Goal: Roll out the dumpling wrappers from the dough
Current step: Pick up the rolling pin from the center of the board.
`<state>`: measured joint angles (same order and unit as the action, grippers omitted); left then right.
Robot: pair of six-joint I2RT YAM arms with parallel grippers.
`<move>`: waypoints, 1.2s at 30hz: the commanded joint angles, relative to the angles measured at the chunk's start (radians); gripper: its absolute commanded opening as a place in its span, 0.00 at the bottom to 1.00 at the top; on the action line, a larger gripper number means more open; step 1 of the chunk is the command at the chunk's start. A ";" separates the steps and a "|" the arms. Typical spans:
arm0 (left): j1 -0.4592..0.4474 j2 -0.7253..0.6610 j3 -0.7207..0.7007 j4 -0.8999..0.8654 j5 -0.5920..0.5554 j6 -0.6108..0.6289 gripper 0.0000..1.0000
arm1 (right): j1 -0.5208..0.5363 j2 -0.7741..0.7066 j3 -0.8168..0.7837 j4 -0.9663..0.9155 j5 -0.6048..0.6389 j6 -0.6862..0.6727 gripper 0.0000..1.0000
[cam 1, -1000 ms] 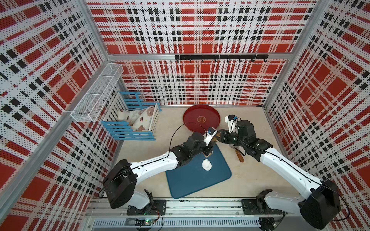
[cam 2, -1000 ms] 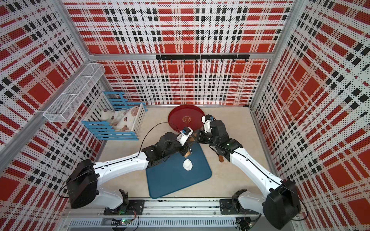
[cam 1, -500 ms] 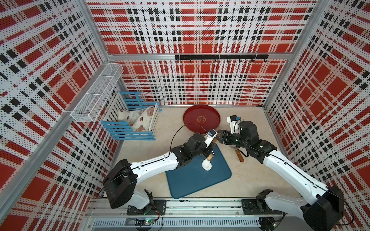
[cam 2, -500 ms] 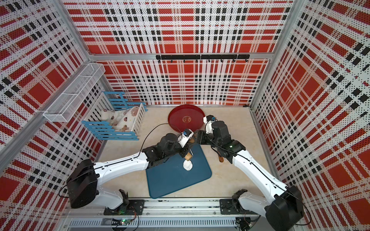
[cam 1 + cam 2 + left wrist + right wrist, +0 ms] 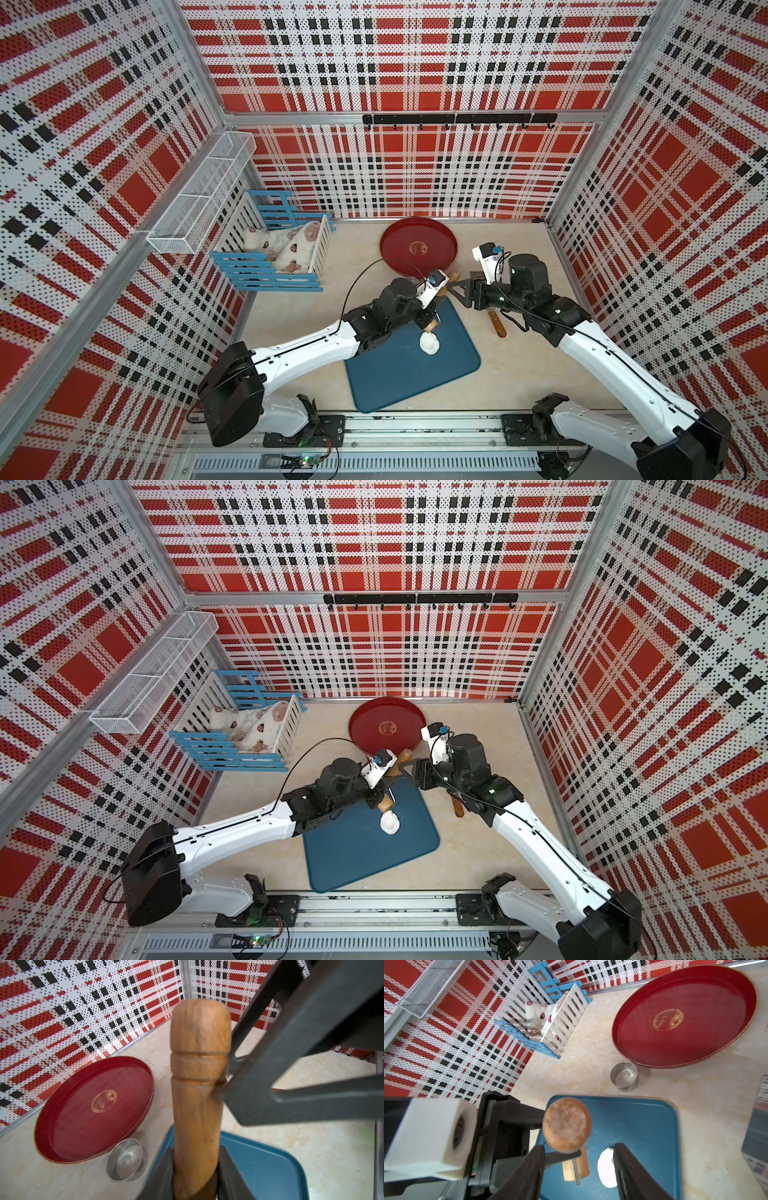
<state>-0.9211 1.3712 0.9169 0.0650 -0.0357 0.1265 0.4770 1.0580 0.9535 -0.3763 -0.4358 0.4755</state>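
The dough [image 5: 429,343] sits as a thick white lump, not yet flattened, on the far right part of a blue mat [image 5: 395,382]. A wooden rolling pin [image 5: 440,301] slants over it, with the low end at the top of the lump; whether it touches I cannot tell. The left hand [image 5: 434,309] is pinched on the pin's lower half. The right hand [image 5: 577,1147] is spread wide at the pin's raised end, one finger [image 5: 239,1076] against the wood near the grooves, gripping nothing.

The step seems to be taking the free end so that both hands carry the pin. To do it well, the right hand should close squarely on the raised end, then both should bring the pin level before pressing, and roll from the middle of the lump outward with even weight, or the dough may skid on the smooth mat.

A small metal cup [image 5: 624,1074] stands just beyond the mat beside a round red tray [image 5: 417,247]. A wooden-handled tool [image 5: 496,324] lies under the right arm. The counter [image 5: 519,374] is pale and marbled; a toy crib [image 5: 274,257] stands in the far left corner, under a wire basket [image 5: 203,195] on the red plaid wall
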 commanded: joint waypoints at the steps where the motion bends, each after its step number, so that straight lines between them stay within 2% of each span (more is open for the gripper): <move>1: -0.019 -0.027 0.002 0.015 0.024 0.046 0.00 | -0.004 -0.018 0.023 0.029 -0.068 0.002 0.55; 8: -0.068 -0.019 0.005 0.013 -0.007 0.076 0.00 | 0.010 0.053 0.050 0.055 -0.124 0.026 0.45; 15: -0.070 -0.023 0.004 0.019 -0.008 0.081 0.00 | 0.015 0.091 0.063 0.037 -0.148 0.017 0.35; 23: -0.069 -0.023 0.012 0.024 -0.015 0.084 0.00 | 0.025 0.111 0.062 0.013 -0.139 -0.002 0.35; 29: -0.070 -0.027 0.013 0.024 -0.024 0.079 0.00 | 0.026 0.112 0.075 -0.020 -0.106 -0.021 0.47; 31: -0.070 -0.027 0.011 0.021 -0.028 0.076 0.00 | 0.025 0.107 0.077 -0.029 -0.091 -0.030 0.48; 36: -0.068 -0.027 0.010 0.014 -0.045 0.075 0.00 | 0.026 0.099 0.070 -0.033 -0.094 -0.043 0.40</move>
<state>-0.9855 1.3705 0.9169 0.0357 -0.0631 0.1925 0.4953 1.1709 1.0069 -0.3962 -0.5354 0.4519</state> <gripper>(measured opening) 0.315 0.411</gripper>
